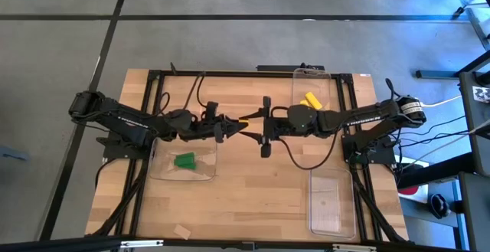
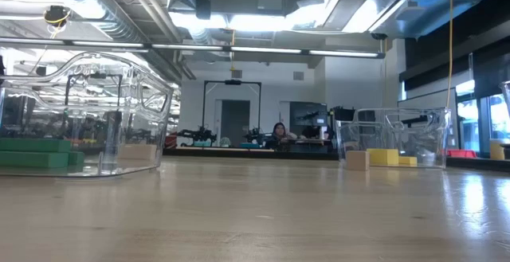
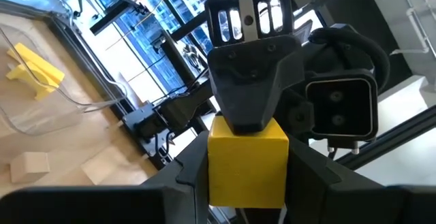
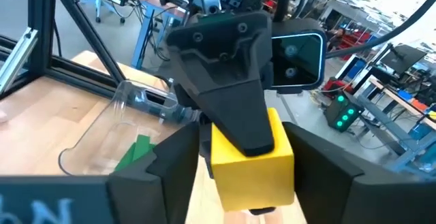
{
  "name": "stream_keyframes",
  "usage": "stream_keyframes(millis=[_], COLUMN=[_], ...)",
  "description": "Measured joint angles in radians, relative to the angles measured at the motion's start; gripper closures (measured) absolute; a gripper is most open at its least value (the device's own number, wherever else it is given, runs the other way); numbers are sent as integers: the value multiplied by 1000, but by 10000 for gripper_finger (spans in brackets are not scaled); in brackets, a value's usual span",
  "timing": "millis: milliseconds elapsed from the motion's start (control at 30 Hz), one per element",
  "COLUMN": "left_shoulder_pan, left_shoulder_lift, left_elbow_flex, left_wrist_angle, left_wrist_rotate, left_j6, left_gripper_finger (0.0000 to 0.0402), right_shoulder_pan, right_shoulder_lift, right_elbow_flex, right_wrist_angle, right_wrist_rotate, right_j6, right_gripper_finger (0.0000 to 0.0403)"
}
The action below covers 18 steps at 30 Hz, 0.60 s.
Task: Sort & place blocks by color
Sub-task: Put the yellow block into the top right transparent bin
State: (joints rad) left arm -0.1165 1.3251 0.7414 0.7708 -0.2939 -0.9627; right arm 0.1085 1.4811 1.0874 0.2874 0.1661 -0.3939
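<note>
Table: we see bare wood below both grippers.
Left gripper: level, pinching yellow block.
Right gripper: facing it, closing on same block.

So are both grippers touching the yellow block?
Not yet. In the left wrist view the right gripper is still closing on the yellow block; in the right wrist view the left gripper holds it.

Yellow block between two grippers' jaws
</note>
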Motion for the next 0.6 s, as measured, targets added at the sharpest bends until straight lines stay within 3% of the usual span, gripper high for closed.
stream_keyframes(millis=[433,600], left_shoulder_pan=[0,3], left_shoulder_lift=[0,0], left_elbow_flex=[0,0], left_wrist_angle=[0,0], left_wrist_rotate=[2,1], left_j6=[-35,-35], left_gripper_finger=[281,281], right_shoulder_pan=[0,0], right_shoulder_lift=[0,0], right_elbow_flex=[0,0], right_wrist_angle=[-1,-1], right_wrist_rotate=[16,25], right_j6=[13,11], right_gripper_finger=[261,263])
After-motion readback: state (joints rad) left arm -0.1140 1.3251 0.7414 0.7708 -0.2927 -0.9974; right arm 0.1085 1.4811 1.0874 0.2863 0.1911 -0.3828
